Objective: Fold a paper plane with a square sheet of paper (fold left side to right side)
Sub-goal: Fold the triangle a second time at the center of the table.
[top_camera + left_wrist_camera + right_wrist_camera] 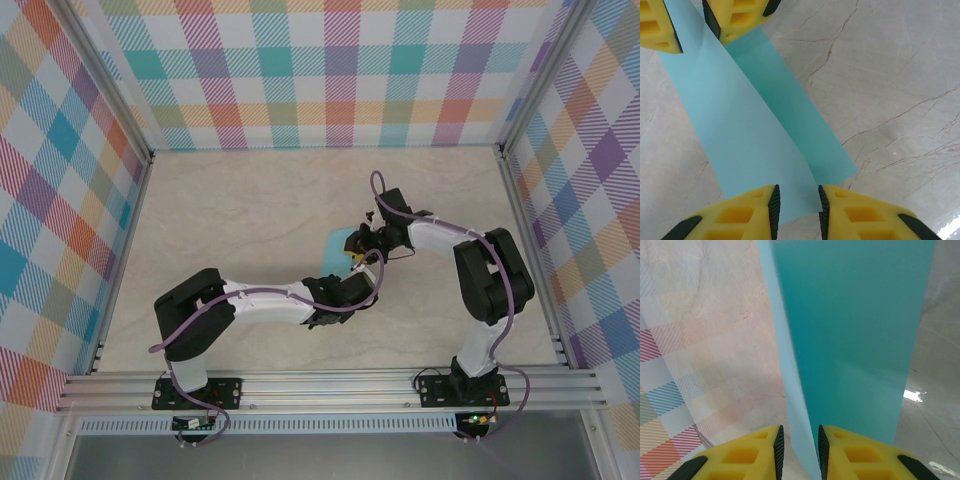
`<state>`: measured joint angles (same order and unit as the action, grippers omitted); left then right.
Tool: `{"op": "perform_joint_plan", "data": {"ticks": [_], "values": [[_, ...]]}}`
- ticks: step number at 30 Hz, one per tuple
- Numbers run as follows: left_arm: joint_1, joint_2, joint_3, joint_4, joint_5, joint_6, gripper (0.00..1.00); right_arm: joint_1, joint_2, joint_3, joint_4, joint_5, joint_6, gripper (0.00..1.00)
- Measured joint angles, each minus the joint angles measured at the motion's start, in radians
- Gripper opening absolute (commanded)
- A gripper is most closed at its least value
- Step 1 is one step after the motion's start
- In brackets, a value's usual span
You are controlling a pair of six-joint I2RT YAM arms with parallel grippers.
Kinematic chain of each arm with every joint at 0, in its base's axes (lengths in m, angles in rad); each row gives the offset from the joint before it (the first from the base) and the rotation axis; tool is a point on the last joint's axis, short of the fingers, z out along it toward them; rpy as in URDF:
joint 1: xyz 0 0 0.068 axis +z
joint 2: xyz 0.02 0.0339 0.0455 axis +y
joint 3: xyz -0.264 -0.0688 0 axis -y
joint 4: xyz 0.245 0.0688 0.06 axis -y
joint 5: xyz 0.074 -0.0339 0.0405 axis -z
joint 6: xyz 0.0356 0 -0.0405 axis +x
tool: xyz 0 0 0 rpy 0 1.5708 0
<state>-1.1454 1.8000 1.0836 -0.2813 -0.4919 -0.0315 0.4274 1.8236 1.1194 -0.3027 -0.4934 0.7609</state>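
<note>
The square sheet of paper [338, 250] is teal and lies at the table's middle. Its left part is lifted and curls over the rest [740, 130]. My left gripper [352, 278] comes at it from the near side. In the left wrist view the jaws [796, 200] stand a narrow gap apart, with the near corner of the lifted flap in that gap. My right gripper [362, 245] is at the far end, and its yellow fingers [735, 17] straddle the flap. In the right wrist view the paper [855, 340] rises between the slightly parted jaws [798, 440], close against the right pad.
The marble-patterned table [230, 220] is walled by checked panels [320, 70] at the back and on both sides. An aluminium rail [330, 385] carrying the arm bases runs along the near edge. Both arms meet over the middle.
</note>
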Motion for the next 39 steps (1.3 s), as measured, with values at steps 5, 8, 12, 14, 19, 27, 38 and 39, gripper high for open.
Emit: {"op": "perform_joint_plan", "data": {"ticks": [5,8,12,14,19,27,38,39], "values": [[0.000,-0.001,-0.002,-0.002,0.001,-0.001,0.07,-0.002,-0.001,0.036,-0.040,0.025,-0.036,0.36],[0.002,-0.007,-0.008,-0.002,0.009,-0.005,0.02,-0.010,-0.024,0.040,-0.068,0.048,-0.053,0.41],[0.018,-0.030,-0.021,-0.001,0.050,-0.011,0.00,-0.027,-0.088,0.040,-0.105,0.078,-0.079,0.46],[0.030,-0.048,-0.029,0.004,0.077,-0.018,0.00,-0.041,-0.132,0.038,-0.119,0.093,-0.092,0.48],[0.087,-0.101,-0.048,0.024,0.177,-0.041,0.00,-0.068,-0.259,-0.013,-0.140,0.138,-0.120,0.48],[0.205,-0.145,-0.078,0.056,0.359,-0.097,0.01,-0.074,-0.364,-0.209,-0.122,0.142,-0.138,0.37],[0.327,-0.150,-0.099,0.074,0.571,-0.122,0.01,-0.031,-0.302,-0.280,-0.063,0.134,-0.141,0.34],[0.338,-0.150,-0.099,0.074,0.586,-0.121,0.01,-0.024,-0.293,-0.280,-0.055,0.133,-0.141,0.34]]}}
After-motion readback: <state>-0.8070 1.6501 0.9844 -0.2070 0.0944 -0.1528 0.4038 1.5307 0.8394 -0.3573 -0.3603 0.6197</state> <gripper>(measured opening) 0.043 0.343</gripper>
